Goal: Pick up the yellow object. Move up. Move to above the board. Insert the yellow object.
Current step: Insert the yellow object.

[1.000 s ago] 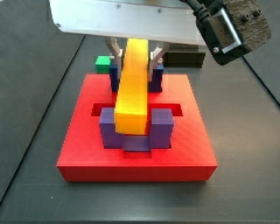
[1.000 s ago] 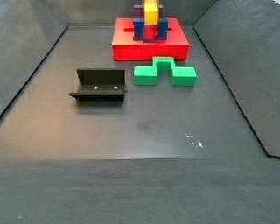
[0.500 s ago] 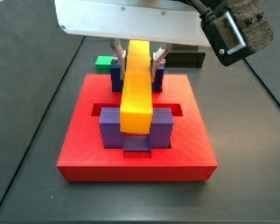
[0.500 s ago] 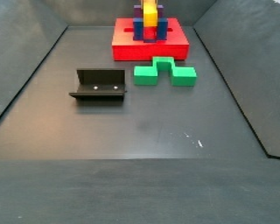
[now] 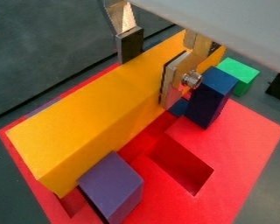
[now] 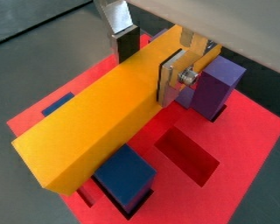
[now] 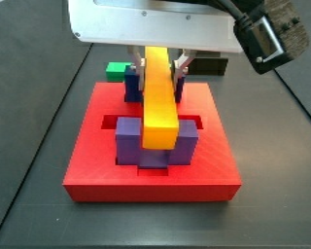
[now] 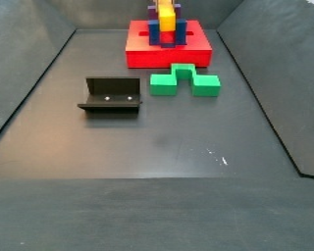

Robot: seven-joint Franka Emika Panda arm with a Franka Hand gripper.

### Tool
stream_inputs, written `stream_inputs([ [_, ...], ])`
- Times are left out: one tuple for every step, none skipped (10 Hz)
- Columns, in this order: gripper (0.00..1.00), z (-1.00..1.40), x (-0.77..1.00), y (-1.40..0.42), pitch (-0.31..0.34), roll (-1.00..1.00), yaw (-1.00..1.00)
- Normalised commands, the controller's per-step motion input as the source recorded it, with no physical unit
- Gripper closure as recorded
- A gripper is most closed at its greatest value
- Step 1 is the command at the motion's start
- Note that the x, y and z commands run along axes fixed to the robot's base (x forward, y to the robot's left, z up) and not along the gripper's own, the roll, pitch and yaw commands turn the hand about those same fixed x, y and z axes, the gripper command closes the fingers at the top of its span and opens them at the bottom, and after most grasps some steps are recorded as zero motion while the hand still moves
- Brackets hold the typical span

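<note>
While the yellow object was clamped between the claw plates, it was held over the board, with its near end between the 2 purple posts. In both wrist views the silver fingers were seen pressed against the bar's 2 long sides, so the claw was closed narrowly on the yellow object. Whether the bar's underside touched the board could not be told.

In a side view the board was seen as a red slab on the dark worktop, and the bar ran from the claw at 12 o'clock toward 6 o'clock, about level. Blue posts were seen at the far end, beside the claw. In a wrist view a recessed slot was shown in the red surface, just beside the bar.

In a side view the board was placed at 12 o'clock on the worktop. The green blocks lay just in front of it, and the fixture stood at about 9 o'clock from them, well apart from the board.
</note>
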Motion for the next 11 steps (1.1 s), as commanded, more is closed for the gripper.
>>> stream_inputs([
  [1.00,-0.16,-0.04,0.00,0.000,0.13,0.00],
  [1.00,-0.19,-0.07,-0.01,0.000,0.14,0.00],
  [1.00,-0.23,-0.05,-0.05,-0.010,0.14,0.00],
  [1.00,-0.29,-0.04,-0.11,-0.036,0.13,0.00],
  [1.00,-0.29,-0.03,-0.16,-0.067,0.08,0.05],
  [1.00,-0.27,-0.02,-0.17,-0.077,0.06,0.07],
  [1.00,-0.24,-0.02,-0.13,-0.064,0.05,0.05],
  [1.00,-0.21,0.00,-0.08,-0.034,0.05,0.04],
  [1.00,-0.15,0.02,0.00,0.000,0.01,0.03],
  [1.00,-0.09,0.07,0.15,0.011,0.00,0.00],
  [1.00,-0.12,0.00,0.17,0.000,0.00,0.00],
])
